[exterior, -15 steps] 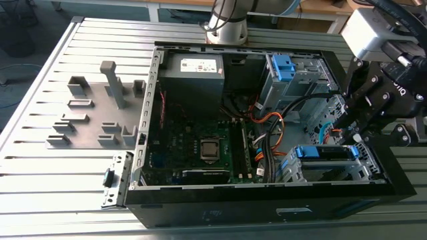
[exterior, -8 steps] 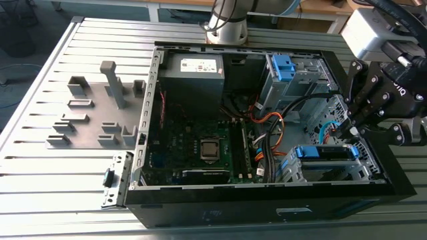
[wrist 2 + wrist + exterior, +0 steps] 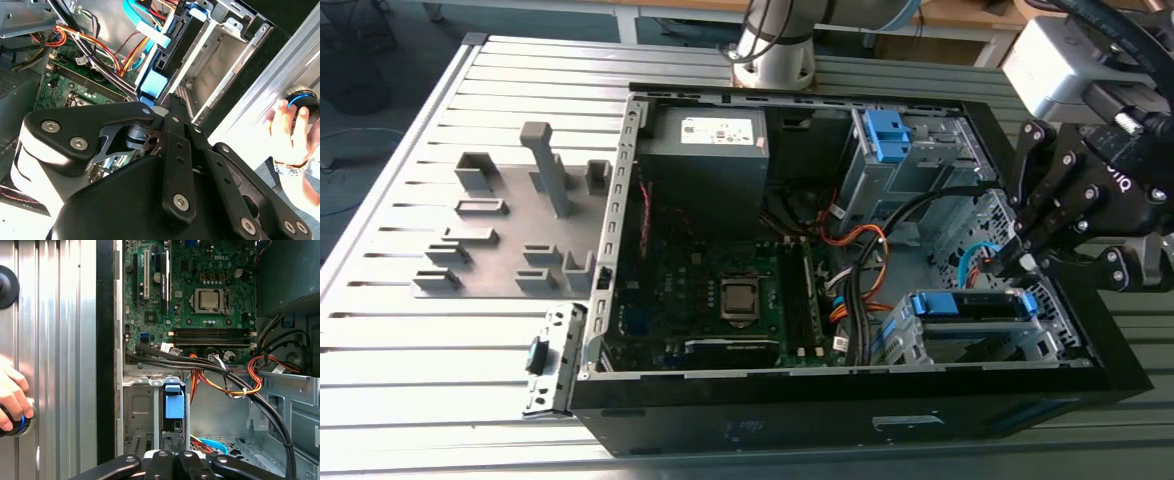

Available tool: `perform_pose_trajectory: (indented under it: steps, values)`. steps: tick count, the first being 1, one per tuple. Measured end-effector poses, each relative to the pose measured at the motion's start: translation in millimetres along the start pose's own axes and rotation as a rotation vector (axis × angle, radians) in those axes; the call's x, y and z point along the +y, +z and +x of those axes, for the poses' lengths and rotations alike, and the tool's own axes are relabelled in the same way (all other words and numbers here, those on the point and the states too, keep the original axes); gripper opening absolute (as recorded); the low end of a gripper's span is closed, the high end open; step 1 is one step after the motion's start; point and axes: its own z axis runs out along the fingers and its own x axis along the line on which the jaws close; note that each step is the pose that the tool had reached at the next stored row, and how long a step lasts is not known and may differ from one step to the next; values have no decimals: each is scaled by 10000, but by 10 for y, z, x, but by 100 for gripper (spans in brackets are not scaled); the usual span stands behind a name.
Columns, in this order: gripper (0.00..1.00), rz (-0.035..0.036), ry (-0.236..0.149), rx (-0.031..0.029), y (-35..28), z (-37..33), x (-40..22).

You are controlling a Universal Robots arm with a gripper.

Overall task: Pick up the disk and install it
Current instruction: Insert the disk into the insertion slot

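At the 4 o'clock corner of the open case (image 3: 854,395), in the exterior view, the disk (image 3: 967,305) sits in the lower drive cage (image 3: 1047,335), blue bracket end outward. The gripper (image 3: 1007,262) hangs just above it, at the disk's 1 o'clock. The jaws are closed, their bars lying side by side in both wrist views. The tips are at the blue end of the disk (image 3: 174,406), but contact cannot be confirmed.

Edges and clearance:
- Cage walls close in on the disk on both flanks, and the case rim runs just beyond.
- A black cable bundle (image 3: 854,290) and orange wires (image 3: 861,240) pass beside the cage at its 9 o'clock.
- A blue cable (image 3: 971,262) loops close under the gripper.
- Bare case floor (image 3: 941,255) lies between this cage and the upper cage (image 3: 907,150) at 12 o'clock.
- The slatted desk (image 3: 440,350) carries a grey fixture plate (image 3: 507,240) at the case's 9 o'clock, close beside it.

Concealed or unclear:
- The disk (image 3: 152,87) shows edge-on in the second wrist view, and its label and far end are hidden by the cage.
- The gripper's (image 3: 170,102) own links mask the slot mouth.
- The arm is cut off at the exterior view's right.
- A hand (image 3: 287,127) rests on a black knob (image 3: 302,102) outside the case.
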Motion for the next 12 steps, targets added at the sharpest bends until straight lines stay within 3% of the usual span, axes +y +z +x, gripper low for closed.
perform_pose_trajectory:
  steps: [5,12]
  values:
    - [11,0,-1,-5,14,0,-14]
    - [11,-23,1,1,107,0,-140]
